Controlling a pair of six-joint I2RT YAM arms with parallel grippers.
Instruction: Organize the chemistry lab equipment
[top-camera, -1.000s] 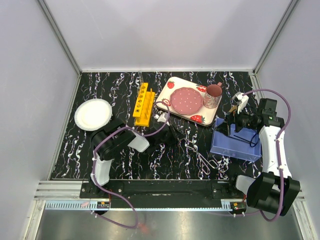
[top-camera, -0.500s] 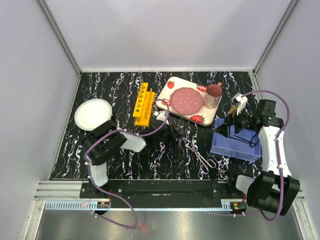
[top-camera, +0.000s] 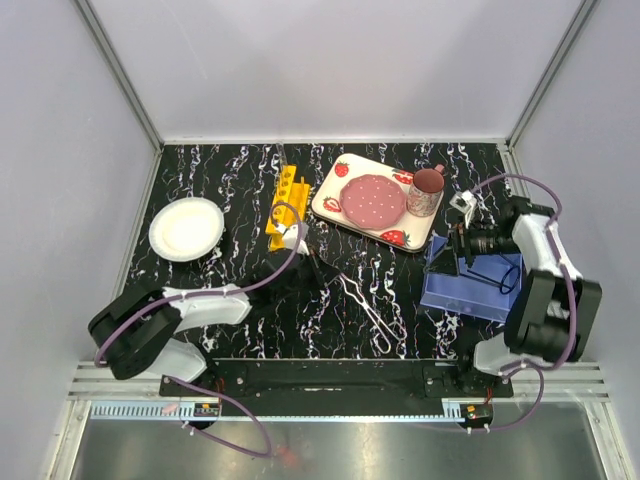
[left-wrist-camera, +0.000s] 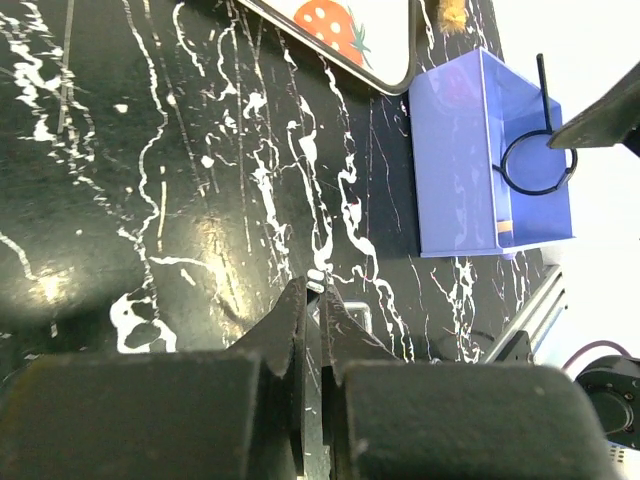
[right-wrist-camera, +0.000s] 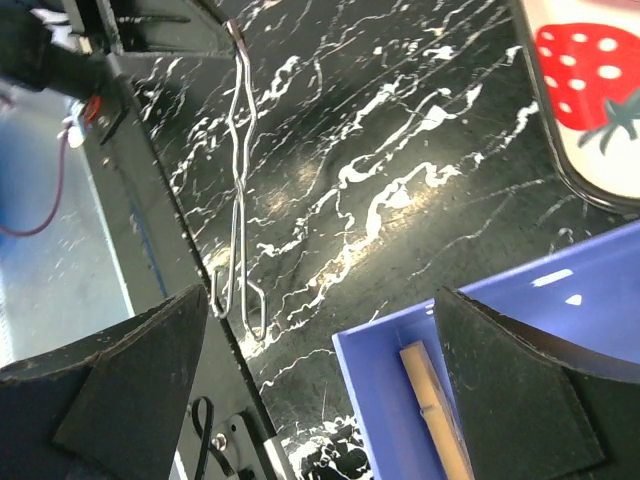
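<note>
The left claw (left-wrist-camera: 313, 290) is pinching the far tip of the silvery forceps (top-camera: 365, 312), their long axis slanting near-right across the surface (top-camera: 250, 320). The right claw (right-wrist-camera: 320, 300) is hanging spread over the blue bin (top-camera: 465, 298).

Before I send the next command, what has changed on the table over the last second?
The left gripper closed on the tip of the forceps and dragged them left, nearer the yellow rack, as it rose. The right arm folded back; the right gripper remains open over the blue bin. The rack, tray, cup and white plate have not moved.
</note>
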